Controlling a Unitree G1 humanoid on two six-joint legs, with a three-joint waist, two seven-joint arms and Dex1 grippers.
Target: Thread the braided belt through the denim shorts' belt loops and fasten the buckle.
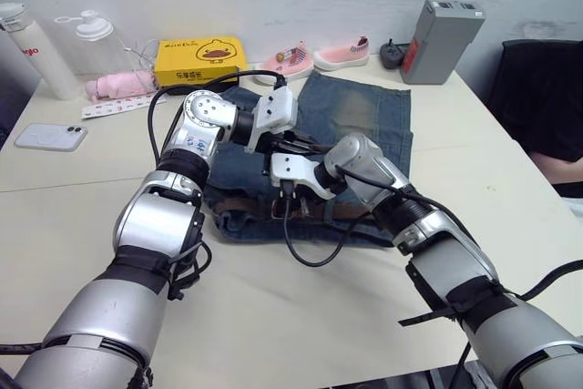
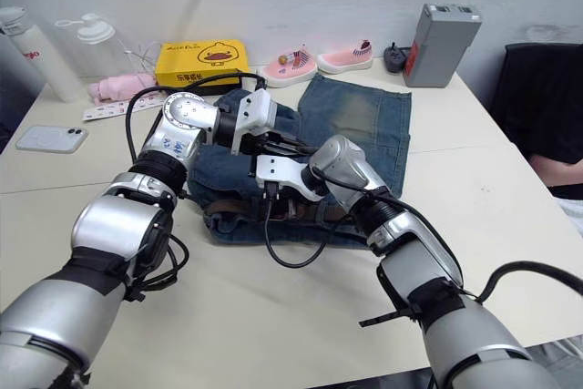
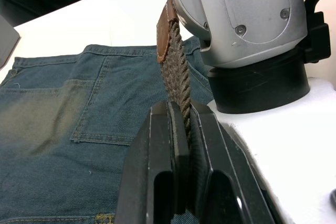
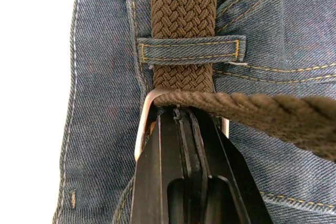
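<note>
Belt tip held up, buckle pinned at the waistband

The left hand [image 3: 178, 145] is clenched on the dark-brown braided belt [image 3: 176, 72], whose leather-capped tip rises toward twelve o'clock. The right hand [image 4: 181, 124] is closed against the silver rectangular metal buckle [image 4: 144, 124]. Both work on the faded blue denim shorts [image 1: 360, 116] on the tabletop [image 1: 273, 316]. Beyond the buckle the belt runs lengthwise under a denim belt loop [image 4: 191, 51]. Fastening probably turns on swinging the free strap, crossing toward four o'clock, into that frame.
</note>
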